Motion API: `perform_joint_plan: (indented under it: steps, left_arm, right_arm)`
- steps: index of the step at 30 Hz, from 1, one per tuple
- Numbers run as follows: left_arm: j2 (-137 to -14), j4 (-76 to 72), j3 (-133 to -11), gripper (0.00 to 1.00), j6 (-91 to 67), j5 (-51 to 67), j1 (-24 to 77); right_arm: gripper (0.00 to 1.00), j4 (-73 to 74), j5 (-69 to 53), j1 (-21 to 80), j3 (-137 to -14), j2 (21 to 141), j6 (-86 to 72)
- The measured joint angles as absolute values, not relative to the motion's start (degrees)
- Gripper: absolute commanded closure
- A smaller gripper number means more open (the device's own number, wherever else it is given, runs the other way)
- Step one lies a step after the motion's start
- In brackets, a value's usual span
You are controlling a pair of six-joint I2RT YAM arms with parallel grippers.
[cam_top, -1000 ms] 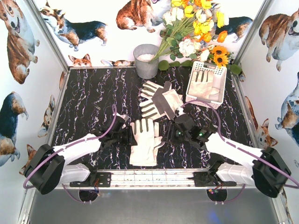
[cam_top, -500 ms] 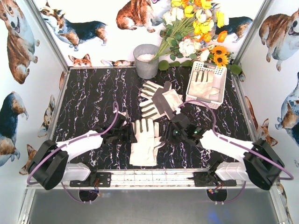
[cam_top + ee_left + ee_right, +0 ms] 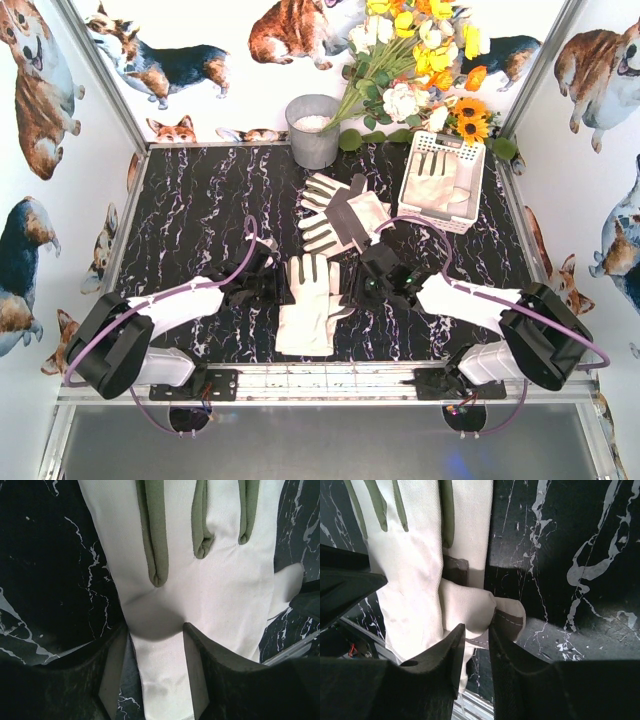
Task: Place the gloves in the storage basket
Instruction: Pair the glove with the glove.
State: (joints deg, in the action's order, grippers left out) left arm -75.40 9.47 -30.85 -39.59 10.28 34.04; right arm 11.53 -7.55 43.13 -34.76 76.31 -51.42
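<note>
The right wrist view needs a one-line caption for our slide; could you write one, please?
Right gripper pinching the folded thumb of a cream glove on the black marbled table.

We look down on a table (image 3: 190,220) topped in black with white marble veining, closed in on three sides by white walls (image 3: 250,90) printed with corgis. Bare metal posts (image 3: 102,75) slant up from the two back corners. At the back edge stands a grey metal bucket (image 3: 313,135) with something white inside. Beside it we see yellow, white and orange flowers (image 3: 420,50) leaning against the rear wall. A pale metal rail (image 3: 330,378) crosses the near edge. The light is bright and even, with soft shadows.
</note>
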Motion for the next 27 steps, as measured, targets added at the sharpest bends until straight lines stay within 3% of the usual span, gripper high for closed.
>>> perform_joint_plan:
  steps: [7,27]
  left_arm:
    - [-75.7,9.08,-30.85,0.64,-39.13,10.55,33.98]
    - [-75.46,8.75,-30.39,0.62,-38.63,12.14,33.89]
  right_arm:
    - [1.0,10.81,-8.38,43.11,-34.76,76.97,-51.62]
    - [1.0,13.85,-8.93,43.13,-33.95,65.21,-52.69]
